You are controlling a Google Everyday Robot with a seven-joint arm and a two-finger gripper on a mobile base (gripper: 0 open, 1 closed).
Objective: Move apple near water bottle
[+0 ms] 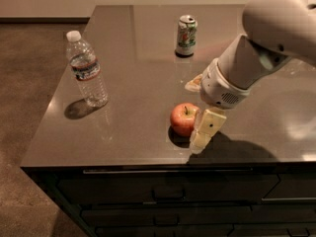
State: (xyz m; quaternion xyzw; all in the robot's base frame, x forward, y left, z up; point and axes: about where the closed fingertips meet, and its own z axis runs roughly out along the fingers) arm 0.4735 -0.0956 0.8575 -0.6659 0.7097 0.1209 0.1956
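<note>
The apple (183, 118), red-orange with a short dark stem, sits on the dark countertop (133, 73) near its front edge. The water bottle (87, 69), clear with a white cap and a blue-red-white label, stands upright at the left of the counter, well apart from the apple. My gripper (198, 108) is open, just right of the apple. One cream finger (206, 129) reaches down against the apple's right side. The other fingertip (193, 84) shows behind the apple. The white arm comes in from the upper right.
A green-and-white soda can (186, 35) stands at the back middle of the counter. The counter's front edge (148, 168) lies just below the apple, with dark drawers beneath. The left edge drops to a brown floor (29, 83).
</note>
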